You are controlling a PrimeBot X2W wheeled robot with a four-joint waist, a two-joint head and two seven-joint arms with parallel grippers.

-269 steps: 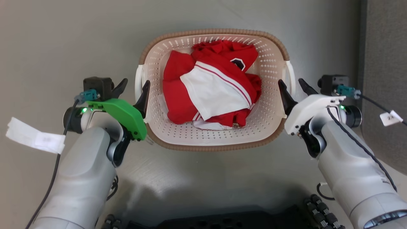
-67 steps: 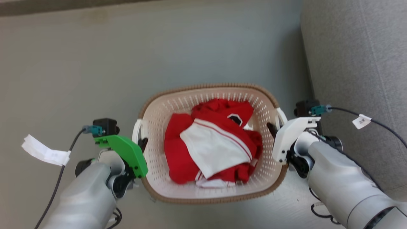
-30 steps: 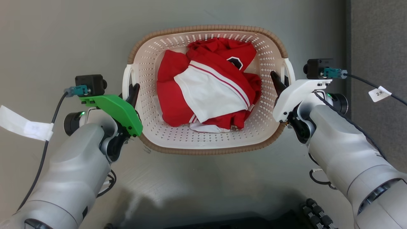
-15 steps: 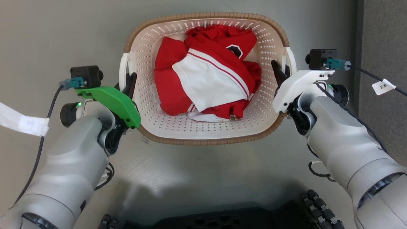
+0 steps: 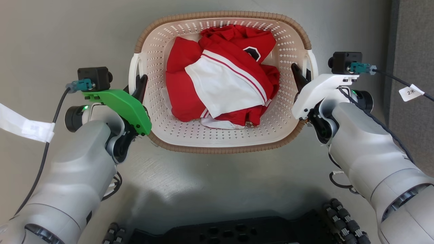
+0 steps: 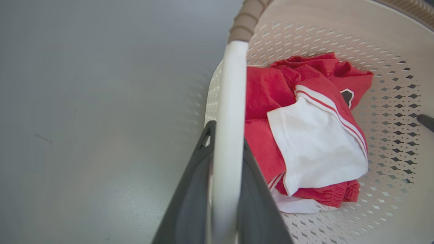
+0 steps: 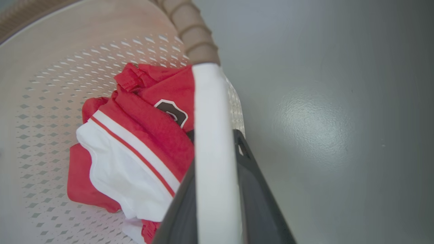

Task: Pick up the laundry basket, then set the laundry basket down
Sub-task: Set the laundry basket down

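The laundry basket (image 5: 159,44) is cream and perforated, with a brown rim. It sits at the top middle of the head view and holds a red and white garment (image 5: 220,78). My left gripper (image 5: 135,84) is shut on the white left handle (image 5: 132,69). In the left wrist view the two dark fingers (image 6: 190,189) clamp that handle (image 6: 229,101). My right gripper (image 5: 301,76) is shut on the white right handle (image 5: 312,64). In the right wrist view its fingers (image 7: 257,196) pinch the handle (image 7: 208,118). I cannot tell whether the basket touches the floor.
Grey floor (image 5: 67,34) lies all around the basket. A darker grey textured surface (image 5: 412,34) runs down the right edge. My black base (image 5: 220,234) fills the bottom middle. Tagged cables trail from both wrists.
Nine seconds ago both grippers stood open beside the handles; now each is shut on one. The camera has tilted and swung in between. In the last half second almost nothing moved.
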